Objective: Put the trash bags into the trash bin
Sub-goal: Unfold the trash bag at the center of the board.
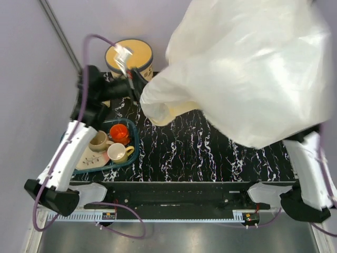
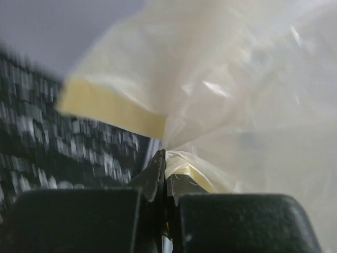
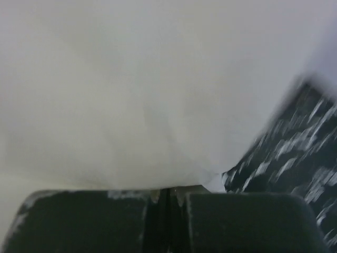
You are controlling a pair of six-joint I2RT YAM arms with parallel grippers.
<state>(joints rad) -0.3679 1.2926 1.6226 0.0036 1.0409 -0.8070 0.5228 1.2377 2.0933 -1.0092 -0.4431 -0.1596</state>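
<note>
- The trash bag (image 1: 253, 68) is hanging spread wide in the air over the far right of the black marbled table (image 1: 184, 153), and from above it is hiding the right arm's hand.
- The left gripper (image 2: 162, 176) is pinching a bunched corner of the film, jaws pressed together on it. From above, it (image 1: 139, 90) is meeting the bag's lower left edge.
- The right gripper (image 3: 168, 196) is gripping too, jaws together on the bag's edge, with film filling nearly all of its view.
- A pale yellow band (image 2: 110, 105) is showing through the film beside the left gripper. I cannot tell what it is.
- The trash bin (image 1: 129, 57) is standing upright at the far left corner, just left of the bag and not under it.
- A teal tray (image 1: 136, 150) is sitting near the left arm, holding an orange cup (image 1: 120, 133) and two pale cups (image 1: 100, 141).
</note>
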